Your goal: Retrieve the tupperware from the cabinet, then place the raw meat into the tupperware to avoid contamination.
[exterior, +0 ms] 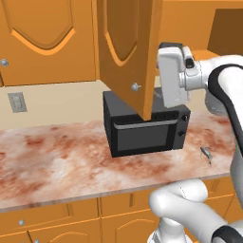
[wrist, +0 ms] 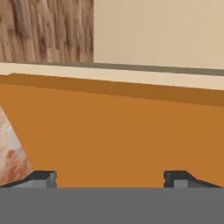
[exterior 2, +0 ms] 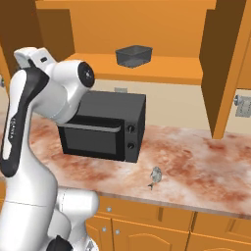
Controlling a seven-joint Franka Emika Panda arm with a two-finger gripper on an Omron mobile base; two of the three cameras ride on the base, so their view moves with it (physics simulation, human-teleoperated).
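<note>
The cabinet [exterior 2: 162, 22] stands open above the counter. On its shelf sits the tupperware [exterior 2: 133, 55], a small grey translucent box. The raw meat [exterior 2: 155, 177] lies on the marbled counter right of the microwave, and is also seen as a small grey piece [exterior: 205, 154]. One open cabinet door [exterior: 126, 47] hangs over the microwave, and my white hand [exterior: 171, 76] is just right of its edge. In the hand view my gripper [wrist: 111, 179] is open with its tips wide apart, nothing between them, facing a flat orange panel [wrist: 113, 131] close ahead.
A black microwave [exterior: 144, 130] [exterior 2: 105, 128] stands on the counter [exterior: 57, 161] under the cabinet. The other open door [exterior 2: 220, 63] juts out at the right. A closed cabinet [exterior: 42, 38] and a wall outlet [exterior: 17, 102] lie to the left. Drawer fronts [exterior 2: 147, 220] run below.
</note>
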